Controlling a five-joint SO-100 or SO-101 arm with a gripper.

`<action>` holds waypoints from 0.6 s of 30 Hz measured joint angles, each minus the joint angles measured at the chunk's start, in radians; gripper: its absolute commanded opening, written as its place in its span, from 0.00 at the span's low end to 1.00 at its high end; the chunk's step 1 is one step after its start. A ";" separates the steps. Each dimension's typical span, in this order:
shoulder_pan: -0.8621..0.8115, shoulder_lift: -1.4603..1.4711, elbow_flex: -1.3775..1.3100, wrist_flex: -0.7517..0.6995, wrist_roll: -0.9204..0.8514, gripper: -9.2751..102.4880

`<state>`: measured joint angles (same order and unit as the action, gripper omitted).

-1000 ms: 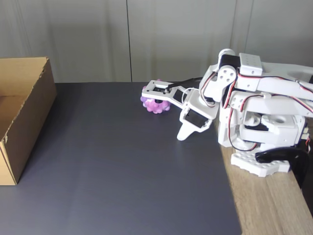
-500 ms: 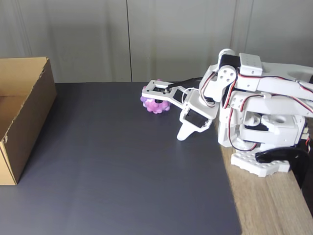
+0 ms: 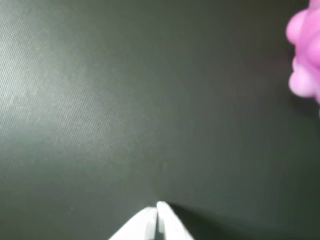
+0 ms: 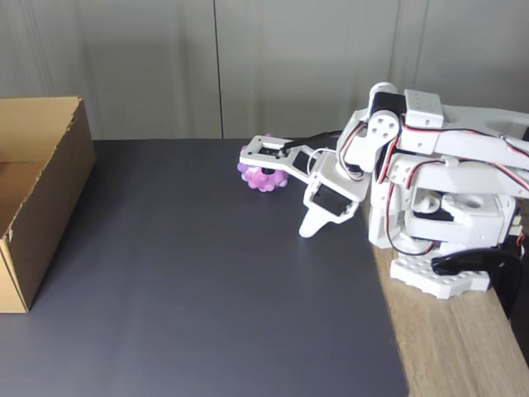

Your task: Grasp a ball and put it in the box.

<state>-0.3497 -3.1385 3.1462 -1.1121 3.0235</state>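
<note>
Ball [image 4: 263,176] on dark mat [image 4: 207,281], closed gripper [image 4: 307,229] beside, grey wall [image 4: 248,66] behind

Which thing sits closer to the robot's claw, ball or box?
The knobby pink ball, right beside the gripper; the cardboard box sits across the mat.

- The dark grey table mat [image 4: 207,298] looks matt; the wrist view shows a fine woven grain with a soft sheen.
- The brown corrugated cardboard box [image 4: 50,186] has plain, dull paper sides.
- The small pink-and-purple knobbed ball [image 4: 263,176] looks smooth, like soft plastic or rubber.
- The white arm's gripper [image 4: 312,225] is smooth, matt plastic.
- The light tabletop [image 4: 463,347] shows wood grain.
</note>
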 measured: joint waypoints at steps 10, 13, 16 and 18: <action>0.000 0.000 0.000 0.000 0.000 0.09; 0.008 0.000 0.000 0.000 0.000 0.09; 0.005 0.000 0.000 0.000 0.000 0.09; -0.020 0.000 0.000 0.000 0.009 0.09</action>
<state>-0.3697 -3.1385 3.1462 -1.1121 3.0327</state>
